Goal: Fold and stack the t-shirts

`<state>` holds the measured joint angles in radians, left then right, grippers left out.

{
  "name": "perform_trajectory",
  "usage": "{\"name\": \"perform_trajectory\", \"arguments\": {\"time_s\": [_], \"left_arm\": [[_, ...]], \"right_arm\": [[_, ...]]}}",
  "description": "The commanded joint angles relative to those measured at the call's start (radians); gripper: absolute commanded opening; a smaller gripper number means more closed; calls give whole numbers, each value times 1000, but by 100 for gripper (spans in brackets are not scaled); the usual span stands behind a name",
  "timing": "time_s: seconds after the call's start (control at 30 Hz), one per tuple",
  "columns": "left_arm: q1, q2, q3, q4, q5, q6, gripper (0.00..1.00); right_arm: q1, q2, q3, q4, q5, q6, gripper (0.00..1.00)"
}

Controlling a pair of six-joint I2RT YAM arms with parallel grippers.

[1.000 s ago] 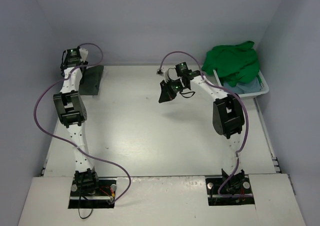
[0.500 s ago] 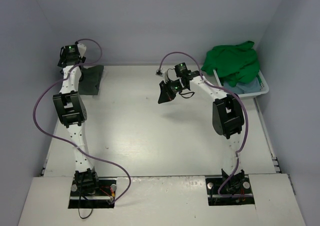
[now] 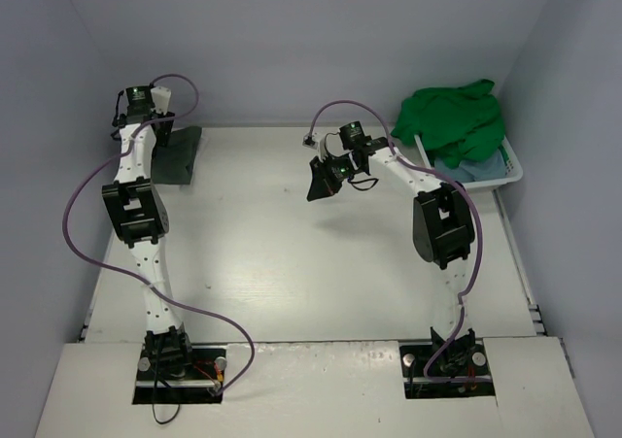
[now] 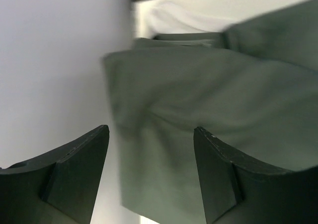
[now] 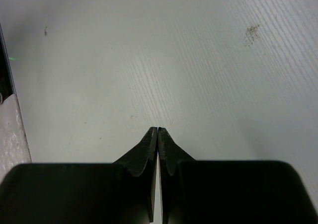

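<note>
While the white tabletop (image 3: 292, 263) fills most of our overhead view, we see the bright green t-shirt (image 3: 452, 117) heaped over the white basket (image 3: 513, 171) at the far right, with a light blue t-shirt (image 3: 481, 171) beneath it. The dark grey-olive t-shirt (image 3: 180, 154) lies in the far left corner. Our left end effector (image 4: 151, 132) hangs over it, jaws spread, gripping nothing. Our right end effector (image 5: 157, 129) is closed and empty above bare tabletop.

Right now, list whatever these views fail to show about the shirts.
1. Top view: the light blue shirt lies mostly buried under the green shirt; anything deeper in the basket is hidden.
2. Top view: the left arm covers part of the dark shirt.
3. Left wrist view: the dark shirt is blurred and cut off right and below.
</note>
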<state>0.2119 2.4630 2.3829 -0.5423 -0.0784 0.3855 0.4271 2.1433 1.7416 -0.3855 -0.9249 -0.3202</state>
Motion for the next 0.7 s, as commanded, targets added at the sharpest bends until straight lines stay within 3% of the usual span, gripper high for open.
{"name": "perform_trajectory", "arguments": {"time_s": [0.0,0.43,0.53,0.57,0.67], "left_arm": [[15,-81,108,-108,129,-92,63],[26,-75,145,-81,108,-106,63],[34,-55,154,-67,106,-108,36],[37,-41,159,-59,106,-111,19],[41,-24,160,-39,103,-117,6]], "right_arm": [[7,-25,3,14,-37,-19,0],[7,-28,-2,11,-45,-25,0],[7,-28,-4,13,-49,-25,0],[7,-28,-5,13,-49,-25,0],[6,-28,-7,13,-51,-26,0]]}}
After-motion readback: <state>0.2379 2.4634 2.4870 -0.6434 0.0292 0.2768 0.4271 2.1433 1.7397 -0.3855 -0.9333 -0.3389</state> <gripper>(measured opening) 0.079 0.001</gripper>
